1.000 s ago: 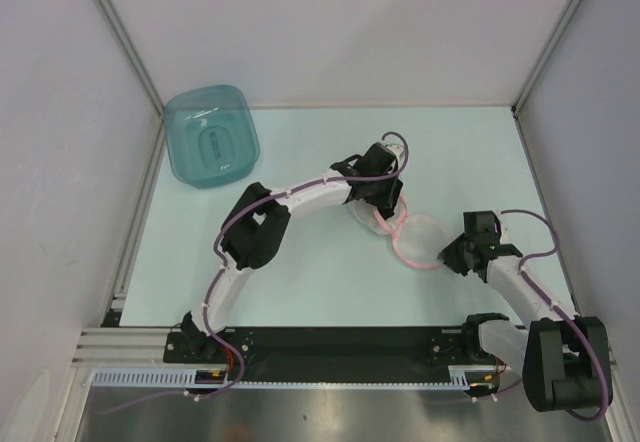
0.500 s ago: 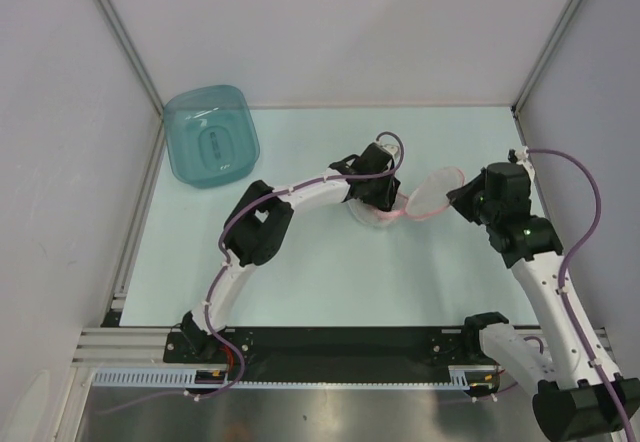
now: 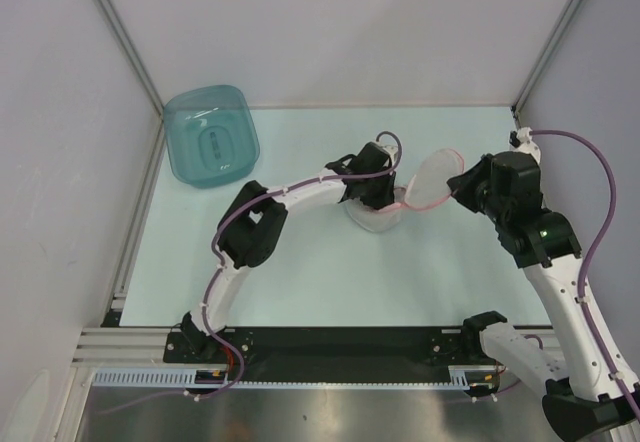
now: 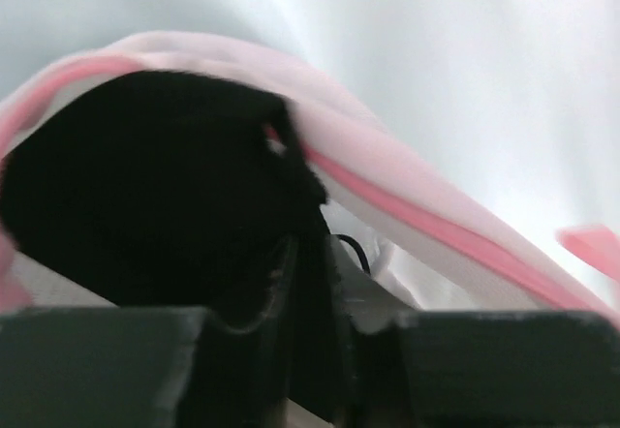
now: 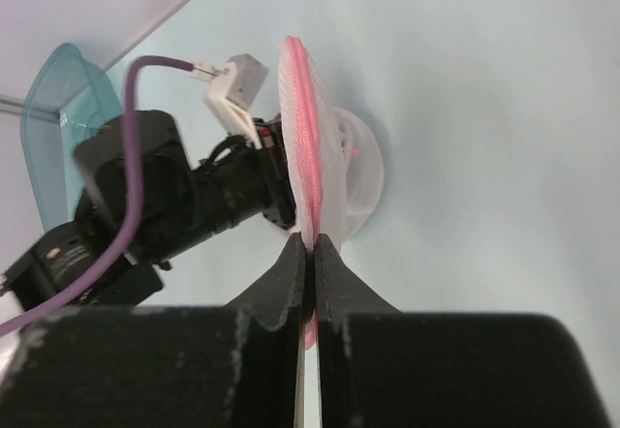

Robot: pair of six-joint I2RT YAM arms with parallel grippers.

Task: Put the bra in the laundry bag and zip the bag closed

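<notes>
From above, the left end effector (image 3: 378, 200) pointed down into the lower half of the laundry bag (image 3: 375, 222), which lay on the worktop (image 3: 300, 272) directly beneath it; its jaws were hidden there. The right end effector (image 3: 462, 183) held the bag's other half raised like an open lid between the two end effectors. A teal tub (image 3: 210, 134) sat well apart, far to the left end effector's left.

In the left wrist view, the bra (image 4: 145, 186) filled the pouch just ahead of the fingers, bunched under the pink zipper trim (image 4: 426, 227). Dark cloth blurred into the fingers, so I could not tell whether they were spread or pinching it.

In the right wrist view, the fingers were pressed together on the lid's pink edge, pinching it at their very tips.

Risks, as I judged them:
- Cloth or a strap snagged on the left fingers could drag the bra back out on withdrawal.
- The thin trim could slip from the right pinch, dropping the lid onto the left end effector.
- A strap lying over the rim could jam the zipper
</notes>
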